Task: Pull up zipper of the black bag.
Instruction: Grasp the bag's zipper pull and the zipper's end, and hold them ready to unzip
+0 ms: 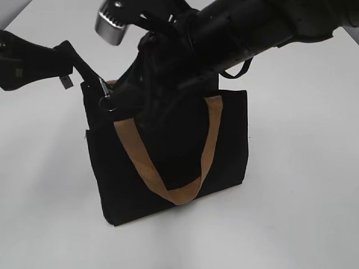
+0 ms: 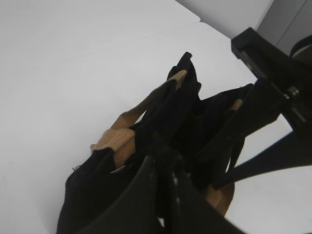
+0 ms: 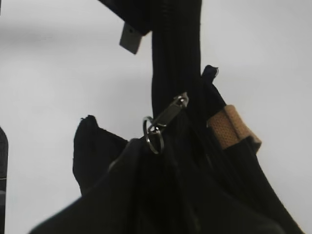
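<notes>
The black bag (image 1: pixel 168 168) stands upright with its tan handles hanging down the front. My left gripper (image 1: pixel 85 73) comes in from the left and is shut just above the bag's top left corner; its closed fingers (image 2: pixel 163 161) pinch black fabric. The zipper's silvery ring pull (image 1: pixel 106 103) hangs just right of that corner. In the right wrist view the ring (image 3: pixel 153 134) hangs from its metal slider right at my right gripper's fingertips (image 3: pixel 153 148). The dark fingers blend with the bag, so their gap is unclear. The right arm hides most of the zip line.
The bag sits on a plain white table (image 1: pixel 303 185). The right arm (image 1: pixel 241 33) reaches in from the upper right across the bag's top. A tan handle (image 3: pixel 229 126) lies just right of the ring.
</notes>
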Available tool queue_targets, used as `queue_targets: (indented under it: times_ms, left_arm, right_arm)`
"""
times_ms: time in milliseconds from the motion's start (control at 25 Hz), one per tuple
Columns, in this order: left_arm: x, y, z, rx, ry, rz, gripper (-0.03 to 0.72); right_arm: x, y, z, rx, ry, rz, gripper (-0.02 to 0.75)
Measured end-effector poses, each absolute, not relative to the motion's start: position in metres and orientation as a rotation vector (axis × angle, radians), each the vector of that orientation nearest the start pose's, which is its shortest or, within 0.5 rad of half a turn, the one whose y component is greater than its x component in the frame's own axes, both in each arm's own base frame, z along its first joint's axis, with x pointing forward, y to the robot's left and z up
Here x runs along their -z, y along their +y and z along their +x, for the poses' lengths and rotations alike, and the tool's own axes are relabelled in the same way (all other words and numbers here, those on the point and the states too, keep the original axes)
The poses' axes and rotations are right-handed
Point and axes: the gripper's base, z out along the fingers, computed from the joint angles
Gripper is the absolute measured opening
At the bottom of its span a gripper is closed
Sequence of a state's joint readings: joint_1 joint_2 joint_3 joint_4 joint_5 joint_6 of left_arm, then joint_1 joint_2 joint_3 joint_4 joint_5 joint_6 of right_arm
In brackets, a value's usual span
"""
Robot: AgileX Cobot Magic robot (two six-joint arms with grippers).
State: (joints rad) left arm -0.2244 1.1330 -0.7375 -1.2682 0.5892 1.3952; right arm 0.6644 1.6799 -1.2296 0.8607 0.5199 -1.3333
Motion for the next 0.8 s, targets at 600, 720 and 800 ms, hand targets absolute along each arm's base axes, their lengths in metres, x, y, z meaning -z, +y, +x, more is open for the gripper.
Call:
queue_targets:
  times_ms: [600, 720, 800]
  left_arm:
    - [-0.303, -0.098, 0.212, 0.604, 1.906, 0.744, -0.01]
    - [-0.303, -0.098, 0.212, 0.604, 1.906, 0.744, -0.01]
    - [-0.303, -0.098, 0.212, 0.604, 1.906, 0.744, -0.01]
  right_arm:
    - [-0.261, 0.262, 0.28, -0.481, 1.769, -1.463, 0.204]
    - [-0.261, 0.262, 0.28, -0.478, 1.768, -1.461, 0.2]
    - [-0.261, 0.262, 0.28, -0.476, 1.766, -1.462, 0.201]
